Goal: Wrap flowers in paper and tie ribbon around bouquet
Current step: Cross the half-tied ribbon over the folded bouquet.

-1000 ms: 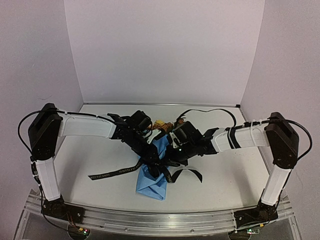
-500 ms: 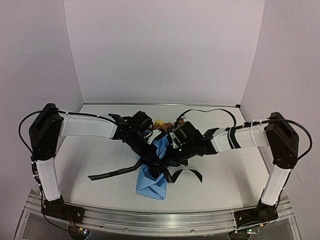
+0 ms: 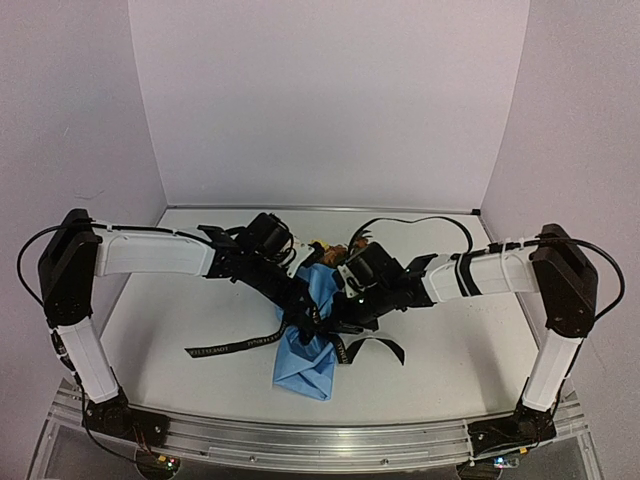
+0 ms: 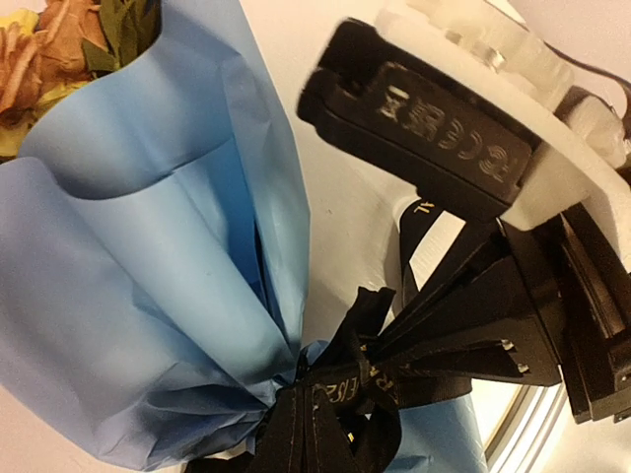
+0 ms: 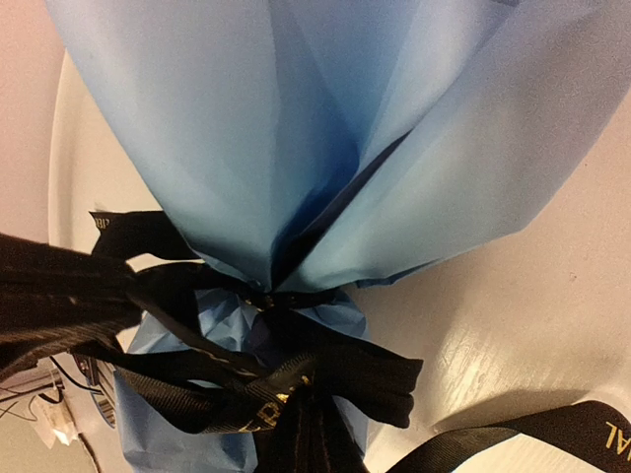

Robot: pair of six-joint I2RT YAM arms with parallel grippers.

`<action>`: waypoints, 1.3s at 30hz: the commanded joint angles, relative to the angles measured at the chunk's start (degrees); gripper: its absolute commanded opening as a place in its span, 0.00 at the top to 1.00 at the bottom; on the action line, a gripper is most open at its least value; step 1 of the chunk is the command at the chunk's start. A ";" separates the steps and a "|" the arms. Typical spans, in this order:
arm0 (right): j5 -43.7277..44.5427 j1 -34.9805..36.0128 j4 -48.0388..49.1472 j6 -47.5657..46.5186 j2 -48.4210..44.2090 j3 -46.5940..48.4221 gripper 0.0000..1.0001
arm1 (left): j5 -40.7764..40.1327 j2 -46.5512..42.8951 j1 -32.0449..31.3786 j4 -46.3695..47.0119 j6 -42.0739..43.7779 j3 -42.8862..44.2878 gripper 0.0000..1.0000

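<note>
The bouquet lies mid-table: a light blue paper [image 3: 308, 362] cone with orange and yellow flowers [image 3: 322, 247] at its far end. The black ribbon [image 3: 230, 346] pinches the cone's waist, one tail running left and a loop [image 3: 376, 347] lying right. My left gripper [image 3: 304, 322] and right gripper [image 3: 334, 326] meet at the knot, each shut on the ribbon. In the left wrist view the paper [image 4: 148, 296], flowers [image 4: 35, 49] and lettered ribbon [image 4: 367, 390] show, with the left gripper [image 4: 315, 445] below. The right wrist view shows paper [image 5: 325, 118], knotted ribbon [image 5: 370, 379] and the right gripper [image 5: 301, 445].
A round black cable [image 3: 420, 221] arcs over the table [image 3: 170, 310] behind the right arm. Purple walls close the back and both sides. A metal rail [image 3: 320, 442] runs along the near edge. The right gripper's body [image 4: 424, 128] sits close beside the cone.
My left gripper has shut on the ribbon at the knot. The left arm's elbow has swung out to the left, and the ribbon's left tail has shifted slightly right.
</note>
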 commanded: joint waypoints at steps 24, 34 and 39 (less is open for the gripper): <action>-9.99 -4.01 -25.31 -16.78 10.02 26.78 1.00 | 7.94 -2.48 6.19 10.62 -9.64 -5.97 1.00; -9.71 -3.95 -25.50 -19.69 3.85 22.82 0.90 | 11.78 -1.21 6.19 10.64 -10.74 -5.61 1.00; -10.72 -3.59 -24.79 -21.16 1.60 20.76 0.76 | 12.30 -0.08 6.16 9.79 -10.79 -4.65 1.00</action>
